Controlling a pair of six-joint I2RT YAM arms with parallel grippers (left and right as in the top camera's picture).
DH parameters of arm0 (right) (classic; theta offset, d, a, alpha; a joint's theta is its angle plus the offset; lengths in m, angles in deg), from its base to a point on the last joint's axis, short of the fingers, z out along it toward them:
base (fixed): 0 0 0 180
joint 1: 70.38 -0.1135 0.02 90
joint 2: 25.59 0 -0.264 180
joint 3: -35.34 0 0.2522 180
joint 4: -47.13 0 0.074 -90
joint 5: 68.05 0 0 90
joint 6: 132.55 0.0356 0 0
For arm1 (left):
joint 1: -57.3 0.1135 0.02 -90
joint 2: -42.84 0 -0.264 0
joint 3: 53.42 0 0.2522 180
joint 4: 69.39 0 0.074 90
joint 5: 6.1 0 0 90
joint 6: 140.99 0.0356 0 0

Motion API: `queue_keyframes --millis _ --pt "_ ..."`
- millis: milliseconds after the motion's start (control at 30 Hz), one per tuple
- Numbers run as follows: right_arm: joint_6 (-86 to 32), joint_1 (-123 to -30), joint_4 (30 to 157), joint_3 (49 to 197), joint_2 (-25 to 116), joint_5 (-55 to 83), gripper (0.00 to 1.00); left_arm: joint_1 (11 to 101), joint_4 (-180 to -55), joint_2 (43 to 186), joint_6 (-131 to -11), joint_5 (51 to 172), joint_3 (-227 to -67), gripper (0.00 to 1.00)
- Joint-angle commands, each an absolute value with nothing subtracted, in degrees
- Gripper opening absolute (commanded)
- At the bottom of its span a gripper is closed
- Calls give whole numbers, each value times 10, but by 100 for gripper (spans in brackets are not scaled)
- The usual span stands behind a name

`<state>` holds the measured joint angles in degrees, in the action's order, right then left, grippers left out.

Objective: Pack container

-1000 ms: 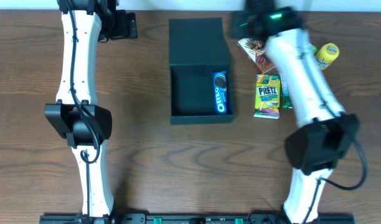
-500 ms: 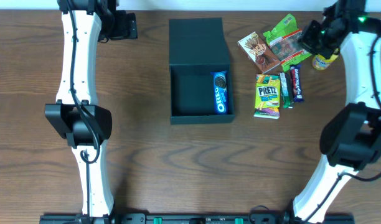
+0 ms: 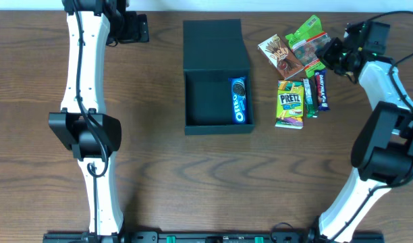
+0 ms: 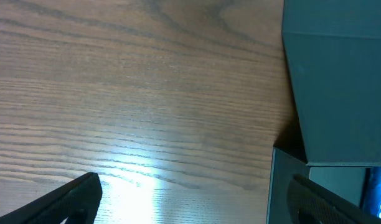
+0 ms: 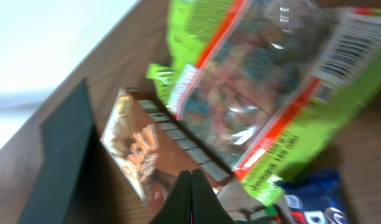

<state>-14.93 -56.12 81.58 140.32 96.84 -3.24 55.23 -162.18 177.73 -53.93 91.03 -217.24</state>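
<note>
Hovering at 3 o'clock of the green packet (image 3: 306,37), the right fingers (image 5: 185,193) were pinched together, seemingly lining up a pick; the left fingers (image 4: 72,196) idled, spread; the container (image 3: 206,101) gaped mid-desk (image 3: 152,182).

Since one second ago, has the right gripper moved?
Yes. The right gripper swung right, away from the container, and is now beside the green candy bag.
</note>
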Motion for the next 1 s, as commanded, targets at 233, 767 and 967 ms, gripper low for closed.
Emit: queue_keyframes --millis 233,767,967 --pt "-129 -545 800 1353 967 53 1 554 -1613 1772 -537 910 -2177 95" --pt "-113 -541 727 1333 994 98 56 554 -1607 1772 -535 909 -2177 95" --pt "-108 -541 678 1333 1010 97 61 554 -1607 1772 -526 909 -2177 95"
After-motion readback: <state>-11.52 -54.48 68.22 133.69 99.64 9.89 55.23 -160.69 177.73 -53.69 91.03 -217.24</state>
